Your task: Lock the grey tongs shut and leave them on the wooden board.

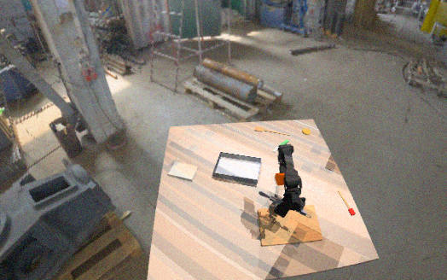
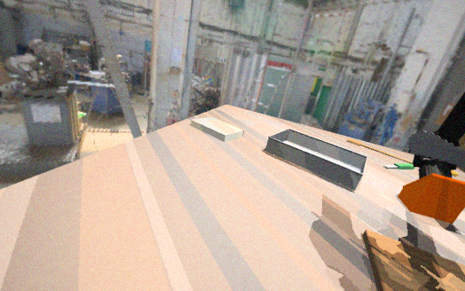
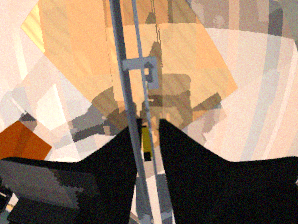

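Observation:
My gripper (image 1: pixel 285 208) (image 3: pixel 150 124) is shut on the grey tongs (image 1: pixel 264 195) (image 3: pixel 120 40), out of view in the exterior view. In the wrist view the two tong arms run close together, nearly parallel, between my fingers. A small grey bracket (image 3: pixel 141 63) spans them, and a yellow piece (image 3: pixel 146 140) shows between the fingertips. The tongs are over the wooden board (image 1: pixel 273 240) (image 2: pixel 382 253) (image 3: pixel 212 75), on which my arm casts shadows. Whether they touch the board, and whether the lock holds, I cannot tell. The roasting tin (image 1: pixel 235 179) (image 2: pixel 311 161) stands apart without the tongs.
An orange block (image 1: pixel 280 178) (image 2: pixel 432 197) (image 3: pixel 25 142) stands beside my arm. A pale slab (image 1: pixel 183 171) (image 2: pixel 217 129) lies beyond the tin. A green-handled tool (image 1: pixel 284 142) (image 2: pixel 404 166), a yellow disc (image 1: pixel 306 131) and a red-ended stick (image 1: pixel 351 211) lie around the table.

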Available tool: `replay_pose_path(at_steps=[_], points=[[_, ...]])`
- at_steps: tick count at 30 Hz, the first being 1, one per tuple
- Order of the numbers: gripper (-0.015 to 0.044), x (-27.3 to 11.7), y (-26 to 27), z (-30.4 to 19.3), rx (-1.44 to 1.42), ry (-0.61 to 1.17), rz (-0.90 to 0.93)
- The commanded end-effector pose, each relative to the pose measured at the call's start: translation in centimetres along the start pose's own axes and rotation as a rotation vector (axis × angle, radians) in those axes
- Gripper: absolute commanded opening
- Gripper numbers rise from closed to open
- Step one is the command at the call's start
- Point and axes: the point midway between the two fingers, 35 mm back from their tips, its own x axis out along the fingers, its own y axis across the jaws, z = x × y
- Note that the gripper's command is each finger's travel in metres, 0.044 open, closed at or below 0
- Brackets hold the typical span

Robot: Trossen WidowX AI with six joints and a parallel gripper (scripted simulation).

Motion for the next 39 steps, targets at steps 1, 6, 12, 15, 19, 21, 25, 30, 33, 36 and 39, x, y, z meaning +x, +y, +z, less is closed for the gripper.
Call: replay_pose_path(at_steps=[1, 6, 12, 15, 19, 21, 25, 30, 33, 36, 39], points=[[-0.0150, -0.1, 0.3, 0.8, -0.134, -0.004, -0.002], [-0.0150, 0.1, 0.8, 1.8, -0.326, -0.002, 0.003], [-0.0150, 0.4, 1.5, 3.0, -0.557, -0.001, 0.008], [-0.0150, 0.5, 1.8, 3.5, -0.672, 0.000, 0.011], [-0.0150, 0.7, 2.2, 4.3, -0.825, 0.000, 0.016], [-0.0150, 0.8, 2.5, 4.6, -0.902, 0.000, 0.018], [-0.0150, 1.0, 2.7, 5.1, -0.997, 0.000, 0.022], [-0.0150, 1.0, 2.7, 5.1, -0.997, 0.000, 0.022], [-0.0150, 1.0, 2.8, 5.1, -0.997, 0.007, 0.020], [-0.0150, 1.4, 2.9, 5.2, -0.996, 0.071, 0.005], [-0.0150, 1.9, 3.1, 5.4, -0.992, 0.188, -0.028]])
